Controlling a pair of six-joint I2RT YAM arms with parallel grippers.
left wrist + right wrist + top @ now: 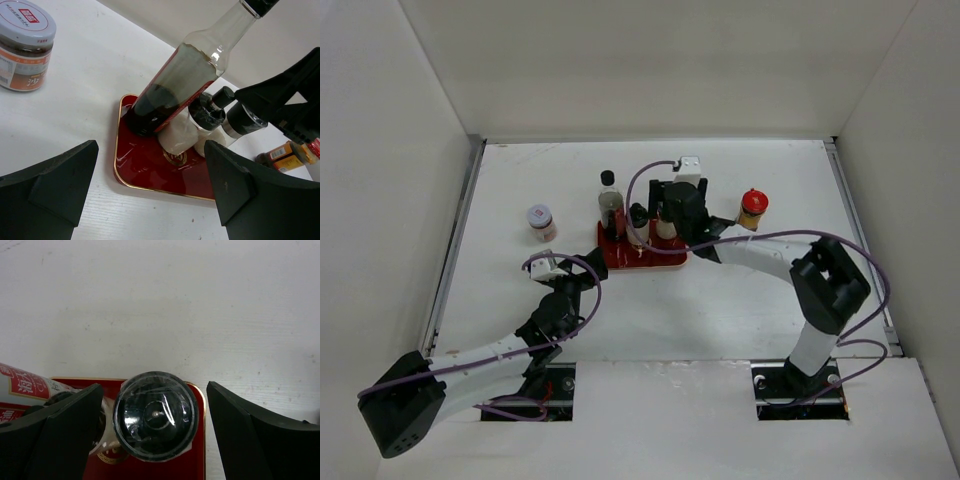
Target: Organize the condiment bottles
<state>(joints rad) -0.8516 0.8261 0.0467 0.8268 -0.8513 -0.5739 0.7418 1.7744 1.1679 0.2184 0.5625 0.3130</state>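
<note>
The dark-capped shaker [155,415] is straddled by the right gripper [152,390], fingers apart, apparently for seating on the red tray [145,177]; the left gripper [151,147], likewise spread, is held clear at the tray's eight o'clock.

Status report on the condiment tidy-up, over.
Left gripper open, empty. Right gripper open, straddling shaker on red tray beside tall bottle, small bottle. Grey-lidded jar, red-lidded jar off tray. Nothing seen in the way.

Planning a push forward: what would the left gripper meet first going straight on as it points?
Probably the tall dark sauce bottle, standing on the red tray ahead of the open left gripper, the small black-capped bottle just beside it. Running low, it would touch the tray's near rim first; height is unclear.
</note>
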